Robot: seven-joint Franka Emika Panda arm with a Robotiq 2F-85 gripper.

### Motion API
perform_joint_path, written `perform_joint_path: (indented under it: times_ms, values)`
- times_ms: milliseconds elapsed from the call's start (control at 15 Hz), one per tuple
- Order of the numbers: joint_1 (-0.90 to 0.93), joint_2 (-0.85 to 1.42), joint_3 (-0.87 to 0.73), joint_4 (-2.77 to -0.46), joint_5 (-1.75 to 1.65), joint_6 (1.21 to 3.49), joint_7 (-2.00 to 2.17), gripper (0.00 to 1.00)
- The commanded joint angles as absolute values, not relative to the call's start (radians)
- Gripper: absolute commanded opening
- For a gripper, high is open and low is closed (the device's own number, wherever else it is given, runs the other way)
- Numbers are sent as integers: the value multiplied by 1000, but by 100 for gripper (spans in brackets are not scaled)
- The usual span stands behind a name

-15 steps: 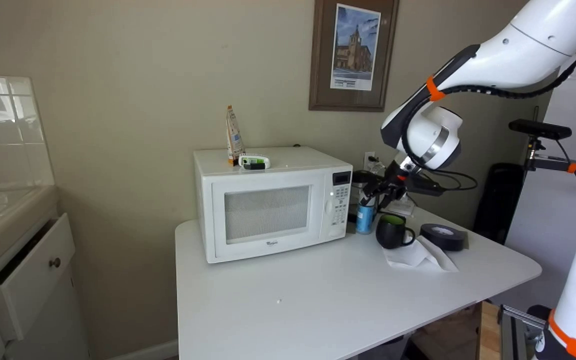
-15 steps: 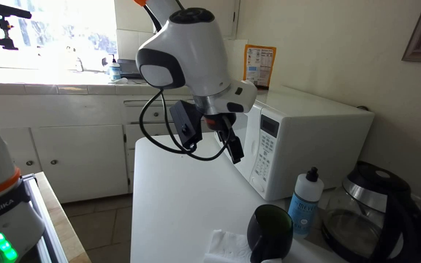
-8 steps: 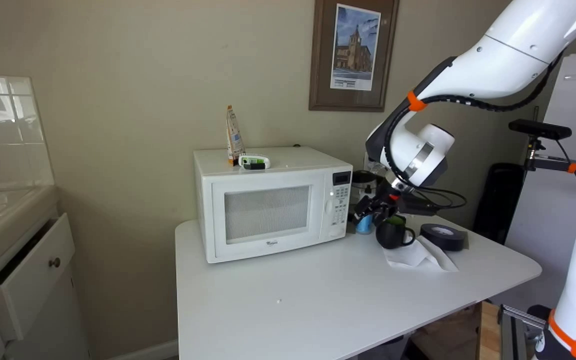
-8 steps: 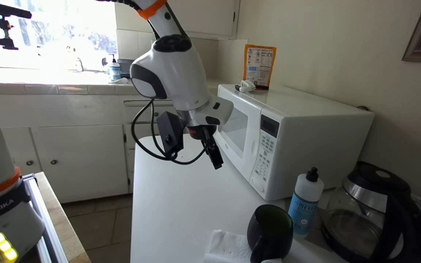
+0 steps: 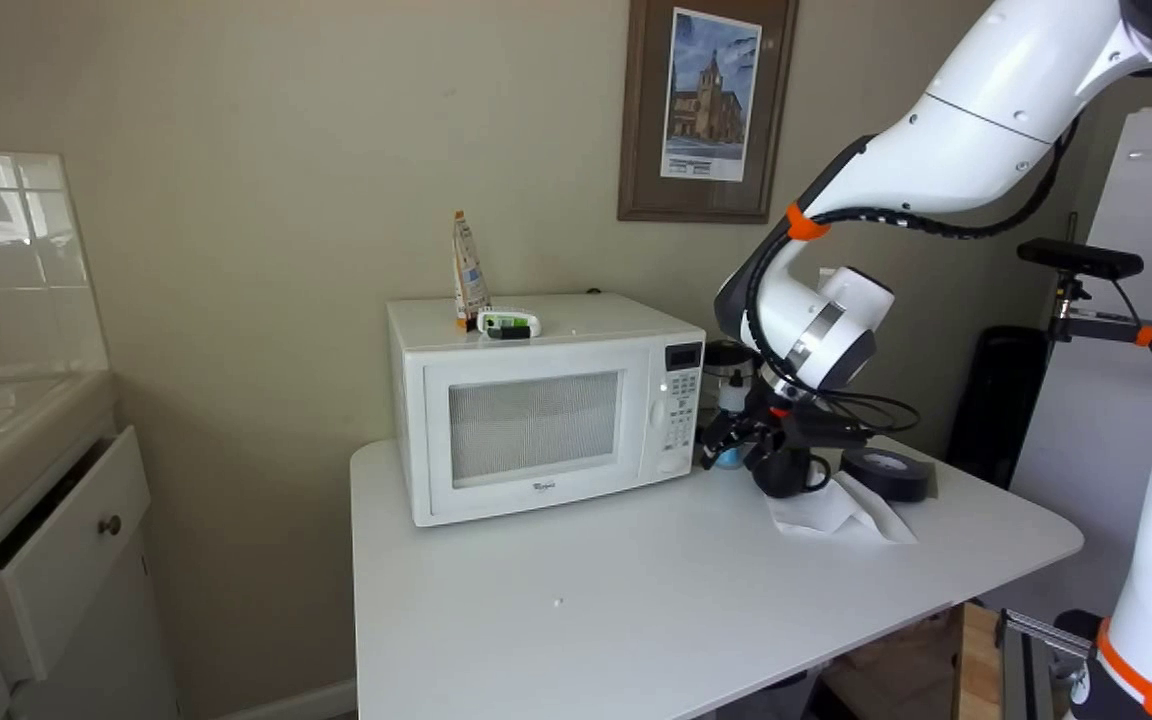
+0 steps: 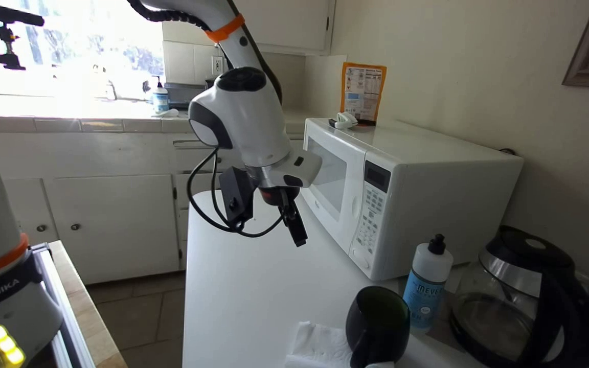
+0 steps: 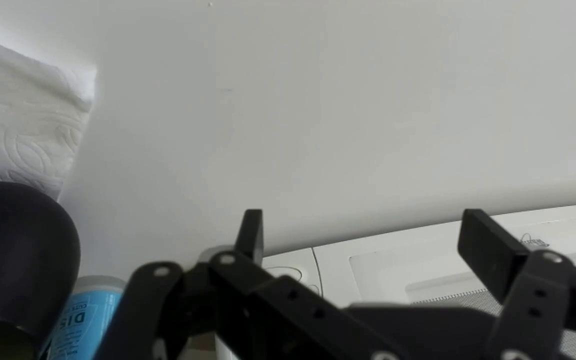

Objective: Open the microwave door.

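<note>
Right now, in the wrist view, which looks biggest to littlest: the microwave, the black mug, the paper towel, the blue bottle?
Biggest: microwave, partly hidden by the claw.
Middle: black mug and paper towel, too alike to rank; both cut off.
Littlest: blue bottle, also cut off.

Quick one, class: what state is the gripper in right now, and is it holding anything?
Gripper: open, holding nothing.

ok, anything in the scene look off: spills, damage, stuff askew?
Two minor things. The cabinet drawer, far left in an exterior view, stands partly open: a dark gap shows behind its front. A rumpled paper towel lies by the black mug on the tabletop, looking like stray clutter. No spill or damage visible.
</note>
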State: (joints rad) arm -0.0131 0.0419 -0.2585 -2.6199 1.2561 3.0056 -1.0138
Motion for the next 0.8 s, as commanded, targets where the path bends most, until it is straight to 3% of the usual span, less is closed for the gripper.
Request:
perform_joint_path:
  times_ms: [0,733]
  values:
    - [-10,30,-249,-2602,1305,2991,-1083,100]
    - [-43,305,-234,-2357,1821,2906,-1594,100]
